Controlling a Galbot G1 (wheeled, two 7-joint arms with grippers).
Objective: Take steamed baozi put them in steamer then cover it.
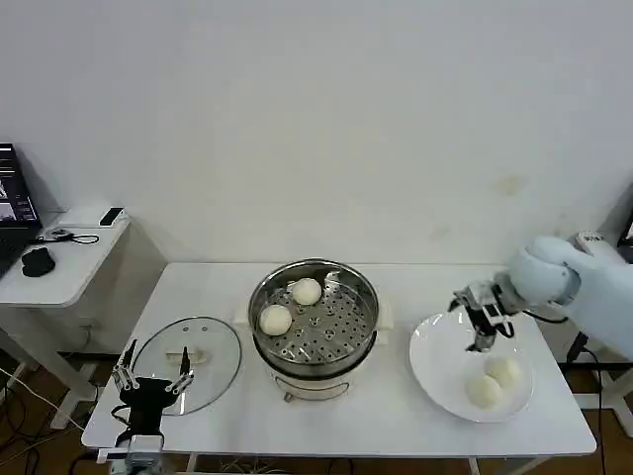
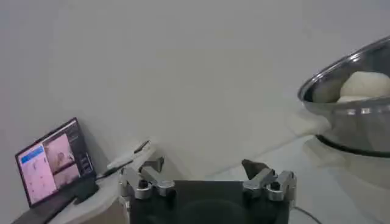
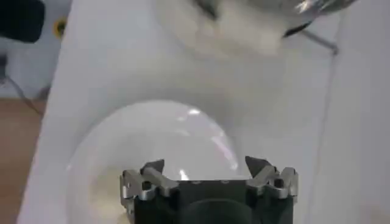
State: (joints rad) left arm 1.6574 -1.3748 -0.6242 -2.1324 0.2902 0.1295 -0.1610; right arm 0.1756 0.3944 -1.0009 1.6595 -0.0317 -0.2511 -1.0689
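- Steel pot (image 1: 315, 322) stands at the middle of the white table (image 1: 396, 406), uncovered, with a perforated tray inside.
- 2 buns lie on that tray: 1 toward the far side (image 1: 307, 291), 1 toward the robot's left side (image 1: 275, 320). They sit near each other, apart.
- 2 more buns lie on the white plate (image 1: 435, 356) to the right of the pot: 1 at the near rim (image 1: 485, 391), 1 just beyond it (image 1: 503, 371). The 2 touch or nearly touch; contact cannot be confirmed.
- Glass lid (image 1: 198, 356) lies flat on the table to the left of the pot, knob upward, close beside it.
- Right tool (image 1: 482, 341) hangs over the plate, pointed down, just beyond the farther plate bun. In the right wrist view its fingers (image 3: 150, 176) stand spread with nothing between them, above the plate (image 3: 152, 140).
- Left tool (image 1: 151, 381) sits at the near left edge of the table, by the near rim of the lid. Its fingers (image 2: 149, 179) are spread and empty in the left wrist view, where the pot (image 2: 353, 103) appears with a bun (image 2: 365, 84) inside.
- Side desk (image 1: 69, 267) at the left carries a laptop (image 1: 15, 213) and a mouse (image 1: 38, 261).
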